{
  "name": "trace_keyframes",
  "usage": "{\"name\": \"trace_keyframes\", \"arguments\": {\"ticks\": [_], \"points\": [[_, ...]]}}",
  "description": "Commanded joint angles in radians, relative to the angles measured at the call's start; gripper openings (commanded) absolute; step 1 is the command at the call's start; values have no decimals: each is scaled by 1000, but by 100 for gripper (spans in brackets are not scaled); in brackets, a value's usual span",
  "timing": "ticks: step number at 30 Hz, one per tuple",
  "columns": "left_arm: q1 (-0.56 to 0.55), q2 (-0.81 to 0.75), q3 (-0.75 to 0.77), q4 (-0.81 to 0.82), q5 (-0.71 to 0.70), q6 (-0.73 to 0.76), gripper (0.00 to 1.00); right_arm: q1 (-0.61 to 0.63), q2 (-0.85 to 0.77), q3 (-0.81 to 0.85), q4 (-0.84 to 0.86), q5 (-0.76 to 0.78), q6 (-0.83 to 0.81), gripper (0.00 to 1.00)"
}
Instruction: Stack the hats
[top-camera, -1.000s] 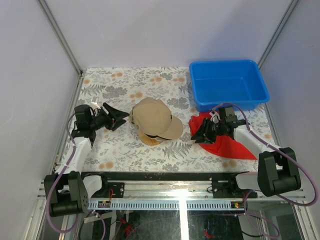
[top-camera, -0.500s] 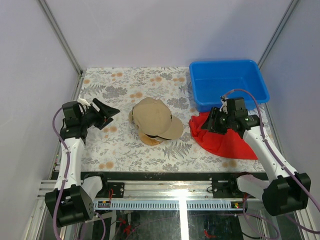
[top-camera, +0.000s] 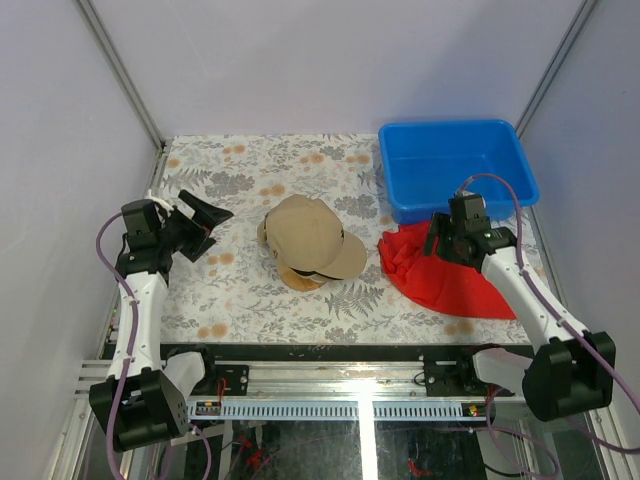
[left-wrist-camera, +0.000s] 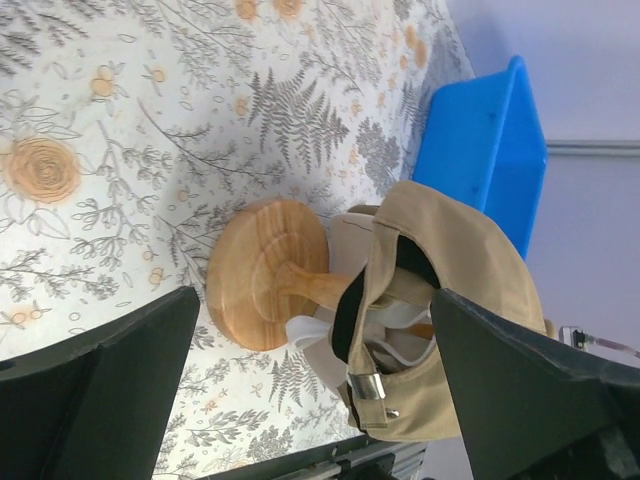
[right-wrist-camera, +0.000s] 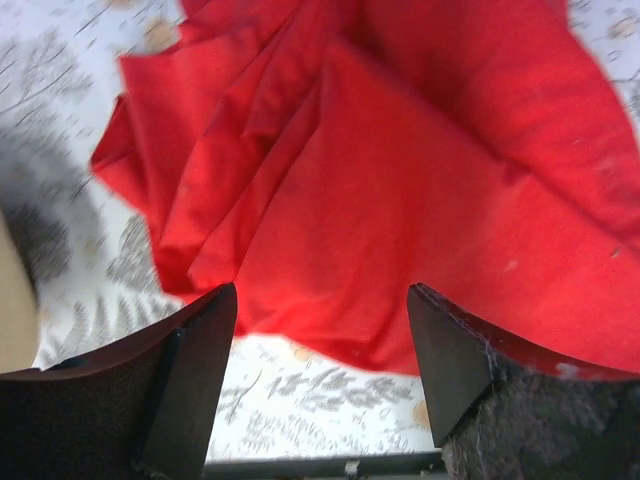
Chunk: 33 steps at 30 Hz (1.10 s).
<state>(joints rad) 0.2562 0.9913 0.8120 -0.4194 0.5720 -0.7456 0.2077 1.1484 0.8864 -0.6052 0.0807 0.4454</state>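
Tan fabric tops the pile. In the top view the hats (top-camera: 310, 238) sit nested on a stand (top-camera: 298, 281) in the middle of the table. The left gripper (top-camera: 212, 230) hangs just left of them, spread wide and empty. The right gripper (top-camera: 437, 244) hovers over the cloth (top-camera: 450, 285), near the bin (top-camera: 458, 168).

The left wrist view looks under the pile, which the top view cannot. A white layer is tucked inside the tan shell, and a narrow wooden stem rises from a round base. How many hats are nested I cannot tell.

The right wrist view shows its fingers (right-wrist-camera: 185, 370) well apart with nothing between them and only the cloth below.

The stack looks built. Any last tidying should press down on the crown, not push the brim, since that thin stem could tip.
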Motion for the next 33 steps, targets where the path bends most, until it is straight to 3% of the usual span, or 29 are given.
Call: {"name": "trace_keyframes", "arguments": {"ticks": [1,8,13,20,26,33], "points": [[7,-11,24,-49,-111,20,100,-6,81,13,183,190,20,76],[6,-3,-37,122,-158,-46,100,-8,320,152,363,269,11,75],[6,77,16,80,-147,39,100,-9,533,321,423,304,-27,75],[5,14,78,-25,-273,144,100,-31,751,516,447,354,-89,75],[6,-18,74,-22,-346,159,100,-80,849,662,434,390,-152,75],[7,-8,81,-81,-444,114,100,-158,869,710,427,360,-142,76]]}}
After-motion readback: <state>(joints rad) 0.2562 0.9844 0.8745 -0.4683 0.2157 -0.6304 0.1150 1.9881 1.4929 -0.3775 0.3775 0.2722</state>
